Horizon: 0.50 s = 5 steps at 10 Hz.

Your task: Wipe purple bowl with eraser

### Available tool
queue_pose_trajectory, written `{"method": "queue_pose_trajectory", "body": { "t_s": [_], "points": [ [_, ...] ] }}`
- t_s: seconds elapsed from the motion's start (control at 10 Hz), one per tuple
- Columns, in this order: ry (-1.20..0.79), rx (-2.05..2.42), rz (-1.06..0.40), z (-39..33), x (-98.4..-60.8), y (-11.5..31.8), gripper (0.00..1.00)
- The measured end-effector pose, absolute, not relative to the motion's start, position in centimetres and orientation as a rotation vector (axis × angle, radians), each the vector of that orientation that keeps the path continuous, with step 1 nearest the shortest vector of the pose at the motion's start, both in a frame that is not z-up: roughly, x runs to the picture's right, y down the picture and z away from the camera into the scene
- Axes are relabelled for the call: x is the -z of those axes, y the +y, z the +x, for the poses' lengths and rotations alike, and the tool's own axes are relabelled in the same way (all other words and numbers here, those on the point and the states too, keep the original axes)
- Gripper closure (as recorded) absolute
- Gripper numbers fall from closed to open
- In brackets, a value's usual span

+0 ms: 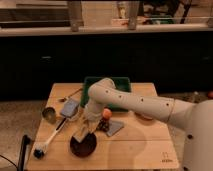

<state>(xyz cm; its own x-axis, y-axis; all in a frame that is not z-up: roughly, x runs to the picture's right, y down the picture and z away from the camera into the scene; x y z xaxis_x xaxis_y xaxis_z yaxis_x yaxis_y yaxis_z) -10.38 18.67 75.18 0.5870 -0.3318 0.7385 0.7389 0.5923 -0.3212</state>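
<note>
Jaws hard to read, cannot tell if they grip anything, gripper [89, 131] low over purple bowl [83, 145] near worktop [145, 150] front edge, white-handled brush [51, 140] toward left edge, green tray [122, 87] at back edge

A thick, rounded white arm [145, 102] is seen, dotted with small dark screw holes along its casing. A pale gripper [90, 128] is carried at its lower-left end.

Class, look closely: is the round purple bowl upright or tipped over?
Upright: the round, glossy purple bowl shows its open rim upward on the wooden table, the claw just above it.
</note>
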Motion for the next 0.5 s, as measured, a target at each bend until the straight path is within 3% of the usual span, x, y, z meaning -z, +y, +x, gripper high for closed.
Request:
{"method": "queue_pose_trajectory", "body": {
  "t_s": [0.5],
  "points": [
    [-0.721, 0.751, -0.714, -10.8, -73.3, 21.8, 0.97]
  ]
}}
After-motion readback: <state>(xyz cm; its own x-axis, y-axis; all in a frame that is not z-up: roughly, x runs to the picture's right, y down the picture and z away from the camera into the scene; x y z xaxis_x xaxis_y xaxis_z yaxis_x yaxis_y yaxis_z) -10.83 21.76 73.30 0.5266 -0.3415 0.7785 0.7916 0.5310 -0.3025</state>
